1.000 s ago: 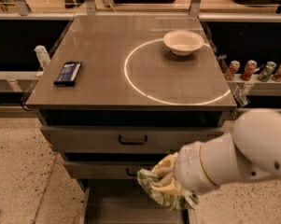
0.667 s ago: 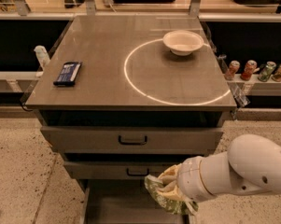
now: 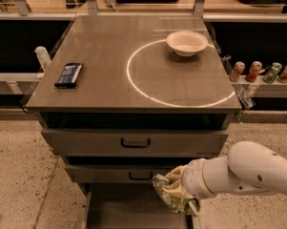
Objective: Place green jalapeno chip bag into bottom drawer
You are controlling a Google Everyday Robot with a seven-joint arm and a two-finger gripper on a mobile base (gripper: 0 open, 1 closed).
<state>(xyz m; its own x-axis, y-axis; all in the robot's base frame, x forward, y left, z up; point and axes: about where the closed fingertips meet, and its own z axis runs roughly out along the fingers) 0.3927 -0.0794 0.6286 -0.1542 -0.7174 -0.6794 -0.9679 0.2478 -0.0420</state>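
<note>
The green jalapeno chip bag [image 3: 168, 195] is crumpled and shiny green with pale patches. It is held at the end of my white arm, above the right part of the open bottom drawer [image 3: 119, 209]. My gripper [image 3: 179, 191] is shut on the bag, and the bag and the wrist hide most of the fingers. The bottom drawer is pulled out below the two upper drawers; its flat grey floor shows at the bottom edge of the view.
A white bowl [image 3: 186, 42] stands at the back right of the cabinet top. A dark-blue packet [image 3: 69, 74] lies at the left. Two closed drawers with black handles [image 3: 135, 142] are above the open one. Several cans [image 3: 262, 72] stand on a shelf at the right.
My arm and the chip bag have drawn down and slightly to the right over the open bottom drawer. Nothing else has moved.
</note>
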